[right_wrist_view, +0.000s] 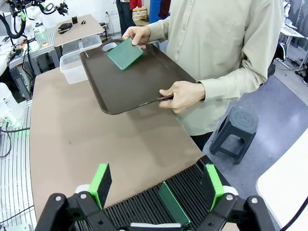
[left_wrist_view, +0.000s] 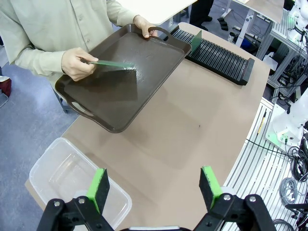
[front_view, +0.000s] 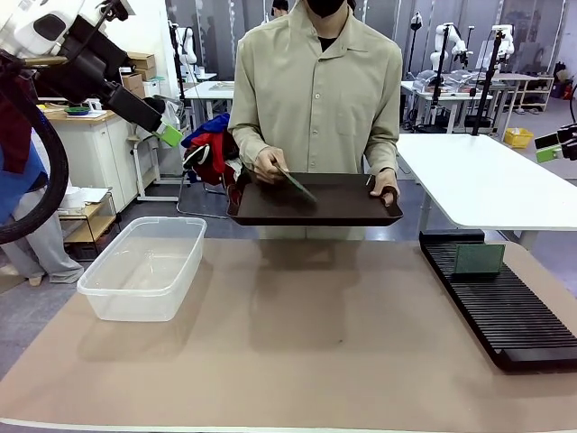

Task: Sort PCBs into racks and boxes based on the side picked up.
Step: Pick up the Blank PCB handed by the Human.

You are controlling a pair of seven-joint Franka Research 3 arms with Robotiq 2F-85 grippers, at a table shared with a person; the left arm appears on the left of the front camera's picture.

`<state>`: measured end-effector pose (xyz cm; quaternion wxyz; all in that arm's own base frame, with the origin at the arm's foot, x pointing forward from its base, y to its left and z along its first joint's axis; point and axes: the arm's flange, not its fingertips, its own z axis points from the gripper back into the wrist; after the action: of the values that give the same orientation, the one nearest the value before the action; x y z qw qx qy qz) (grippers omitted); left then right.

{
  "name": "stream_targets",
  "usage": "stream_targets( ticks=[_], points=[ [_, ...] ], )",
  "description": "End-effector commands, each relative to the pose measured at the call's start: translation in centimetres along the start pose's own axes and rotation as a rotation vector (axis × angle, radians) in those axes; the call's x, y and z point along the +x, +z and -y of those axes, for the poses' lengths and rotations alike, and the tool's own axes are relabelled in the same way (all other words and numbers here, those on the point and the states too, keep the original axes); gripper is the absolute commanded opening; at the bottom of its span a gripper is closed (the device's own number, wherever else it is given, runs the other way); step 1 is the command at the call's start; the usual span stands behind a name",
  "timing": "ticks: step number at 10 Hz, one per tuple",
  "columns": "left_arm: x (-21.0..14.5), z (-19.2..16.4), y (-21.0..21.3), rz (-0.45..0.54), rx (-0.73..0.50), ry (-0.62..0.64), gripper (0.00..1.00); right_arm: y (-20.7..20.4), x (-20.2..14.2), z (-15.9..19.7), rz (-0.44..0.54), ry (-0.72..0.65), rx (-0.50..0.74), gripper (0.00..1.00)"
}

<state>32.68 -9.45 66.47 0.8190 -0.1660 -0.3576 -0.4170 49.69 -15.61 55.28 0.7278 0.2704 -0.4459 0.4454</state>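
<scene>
In the upper middle of the front view, a person's hand point(front_view: 269, 164) tilts one PCB point(front_view: 296, 185) over a dark brown tray point(front_view: 347, 206), which is held up beyond the far edge of the bench point(front_view: 315, 343). A second PCB point(front_view: 478, 259) stands upright in the black rack point(front_view: 514, 316) at right, seemingly in a slot near its far end. The clear box point(front_view: 144, 271) sits at left. The left claw point(left_wrist_view: 154, 187) and the right claw point(right_wrist_view: 157, 185) both gape wide, gripping nothing.

Robotics lab or workshop indicated: white worktables point(front_view: 487, 185) seen beyond, cables point(left_wrist_view: 291, 187) strewn over slotted aluminium base point(left_wrist_view: 246, 168), cardboard boxes point(front_view: 137, 72) stacked on white cabinet point(front_view: 88, 153), plastic stool point(right_wrist_view: 238, 129) set on grey floor point(right_wrist_view: 284, 103).
</scene>
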Motion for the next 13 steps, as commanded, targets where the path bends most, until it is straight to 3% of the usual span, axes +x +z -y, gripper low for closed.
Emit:
stream_targets(
  ticks=[1, 13],
  points=[
    [-0.11, -0.09, -0.03, 0.004, -0.01, 0.001, 1.0, -0.04, -0.01, 0.07, -0.002, -0.001, -0.008, 1.0],
    [-0.11, -0.09, -0.03, 0.004, -0.01, 0.001, 1.0, -0.04, -0.01, 0.07, -0.002, -0.001, -0.008, 1.0]
  ],
)
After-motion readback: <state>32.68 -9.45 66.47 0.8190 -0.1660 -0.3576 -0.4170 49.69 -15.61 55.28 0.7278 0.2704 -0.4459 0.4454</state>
